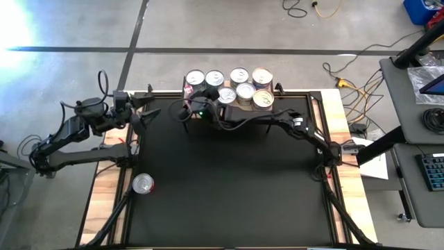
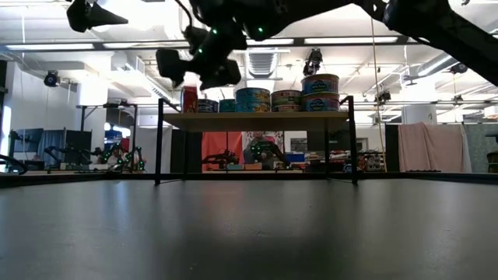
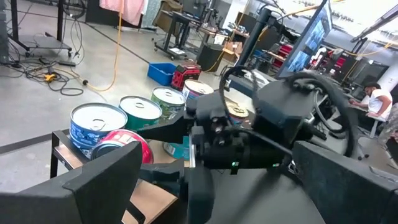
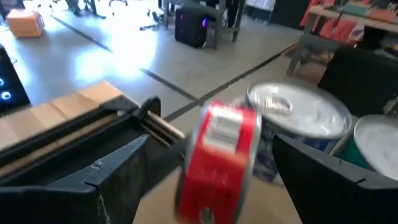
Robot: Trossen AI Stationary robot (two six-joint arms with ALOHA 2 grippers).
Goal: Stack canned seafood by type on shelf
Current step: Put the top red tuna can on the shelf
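Holding tins [image 1: 239, 85] in two rows, shelf [image 1: 258, 110] sits top centre; right gripper [image 1: 186, 105] spread beside red tin [image 4: 217, 163], left gripper [image 1: 142, 111] spread.

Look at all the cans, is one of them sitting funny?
Yes. A red can at the shelf's end stands on its edge between the right tool's open fingers, while the others sit flat. Another red can sits alone on the mat.

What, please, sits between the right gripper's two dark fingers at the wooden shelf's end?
In the right wrist view, a small red-labelled round tin, tilted, sits between the right gripper's open fingers, beside a blue-labelled silver-topped tin.
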